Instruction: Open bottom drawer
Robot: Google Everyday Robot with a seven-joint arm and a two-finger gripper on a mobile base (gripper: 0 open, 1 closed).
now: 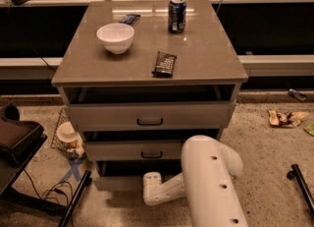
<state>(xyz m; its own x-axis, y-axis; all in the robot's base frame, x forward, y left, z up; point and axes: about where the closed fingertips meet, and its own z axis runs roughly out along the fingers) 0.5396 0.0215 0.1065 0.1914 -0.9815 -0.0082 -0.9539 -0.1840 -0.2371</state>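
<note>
Camera view: pincer at bottom drawer, axis front-back.

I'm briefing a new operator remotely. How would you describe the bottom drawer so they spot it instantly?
Find the grey-beige cabinet with a white bowl and a can on top. Of its three stacked drawers, the bottom drawer is the one nearest the floor. It looks narrowest, and the gripper on the white arm sits low right in front of it.

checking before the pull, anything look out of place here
Wrappers lie on the floor right of the cabinet. The top drawer and middle drawer stand ajar. The tool sits low by the bottom drawer.
</note>
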